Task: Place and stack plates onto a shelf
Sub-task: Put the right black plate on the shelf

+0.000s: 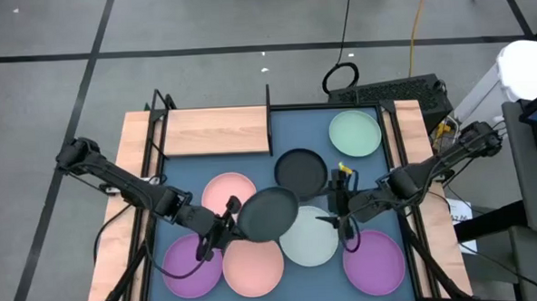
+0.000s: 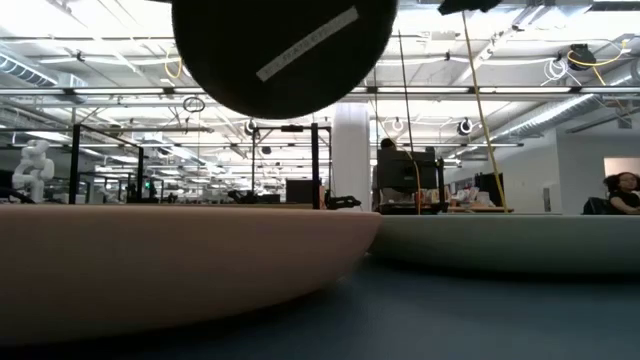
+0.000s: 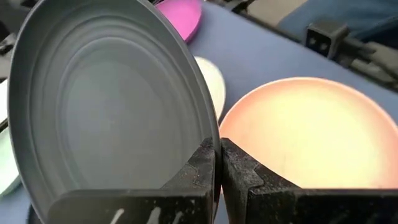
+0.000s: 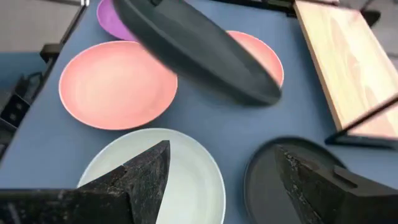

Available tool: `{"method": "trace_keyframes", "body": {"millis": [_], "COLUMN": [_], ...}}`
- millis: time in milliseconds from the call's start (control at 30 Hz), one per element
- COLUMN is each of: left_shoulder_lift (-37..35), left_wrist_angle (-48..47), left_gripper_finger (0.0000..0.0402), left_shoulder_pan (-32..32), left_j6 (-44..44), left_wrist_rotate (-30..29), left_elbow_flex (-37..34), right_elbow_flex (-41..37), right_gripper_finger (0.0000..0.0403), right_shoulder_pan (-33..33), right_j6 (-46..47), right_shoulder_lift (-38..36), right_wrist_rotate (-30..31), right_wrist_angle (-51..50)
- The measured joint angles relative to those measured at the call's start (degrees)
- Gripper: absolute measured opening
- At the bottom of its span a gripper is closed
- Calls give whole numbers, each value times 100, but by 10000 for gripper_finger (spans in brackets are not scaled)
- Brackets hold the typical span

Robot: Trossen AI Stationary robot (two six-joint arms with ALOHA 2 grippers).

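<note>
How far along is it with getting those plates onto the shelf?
Barely begun: the shelf is bare. The left tool grips a black plate, lifted off the mat; the right tool hangs open beside it. Seven plates remain on the mat.

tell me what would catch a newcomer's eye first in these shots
The black plate held up off the mat, tilted, in the shut left pincer at mid-table stands out first. Around it, coloured plates lie flat on the blue-grey mat: two pink, two purple, a pale blue-white one, a green one and a second black one. The right pincer hangs open over the pale plate, and the wooden shelf at the far left is bare.
</note>
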Motion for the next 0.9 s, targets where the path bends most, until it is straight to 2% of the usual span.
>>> {"method": "trace_keyframes", "body": {"millis": [133, 367, 533, 900], "left_shoulder_lift": [-204, -373, -365, -362], "left_wrist_angle": [-357, -1411, -2123, -3462], "left_gripper_finger": [11, 11, 11, 11], "left_shoulder_pan": [-2, 50, 161, 593], "left_j6": [-124, -666, -1132, -2459], "left_wrist_rotate": [-375, -1345, -1615, -2093], "left_elbow_flex": [0, 0, -4, -4], "right_elbow_flex": [4, 4, 4, 4], "right_gripper_finger": [266, 266, 265, 265], "right_shoulder_pan": [0, 0, -2, -2], "right_j6": [374, 509, 702, 509], "right_shoulder_lift": [-225, -460, -460, -430], "right_wrist_rotate": [-4, 39, 140, 140], "right_wrist_angle": [-263, -330, -428, -345]}}
